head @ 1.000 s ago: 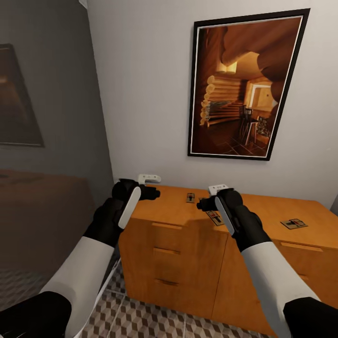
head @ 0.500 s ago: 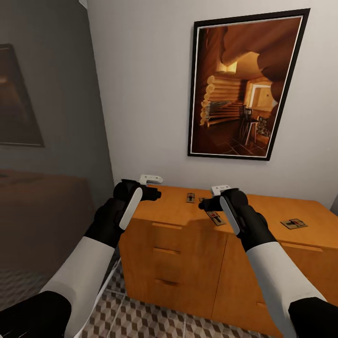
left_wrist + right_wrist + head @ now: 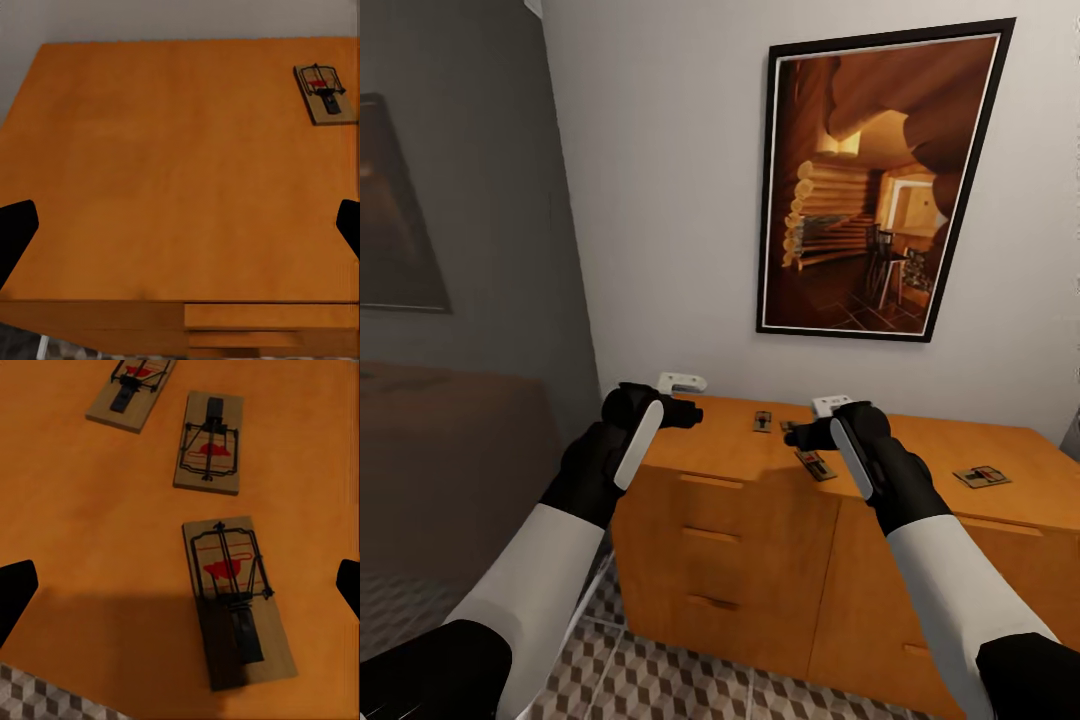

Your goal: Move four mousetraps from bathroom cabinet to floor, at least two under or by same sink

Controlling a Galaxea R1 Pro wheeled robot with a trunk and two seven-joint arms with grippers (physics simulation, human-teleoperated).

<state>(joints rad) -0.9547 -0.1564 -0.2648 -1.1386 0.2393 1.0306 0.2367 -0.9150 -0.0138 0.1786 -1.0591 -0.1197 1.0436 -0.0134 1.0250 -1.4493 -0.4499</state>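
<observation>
A framed cabin picture (image 3: 875, 185) hangs on the white wall (image 3: 660, 190).

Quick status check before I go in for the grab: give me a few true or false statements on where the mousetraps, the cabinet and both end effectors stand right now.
1. The right end effector is already shut on a mousetrap. False: its fingers stand open and empty above the cabinet top.
2. The right wrist view shows three mousetraps on the cabinet top. True.
3. One mousetrap lies apart toward the cabinet's right end. True.
4. A cabinet drawer is pulled open. False: all visible drawers are closed.
5. A mousetrap lies on the bathroom floor. False: those in view are on the cabinet top.
6. The left end effector is open and empty. True.
</observation>
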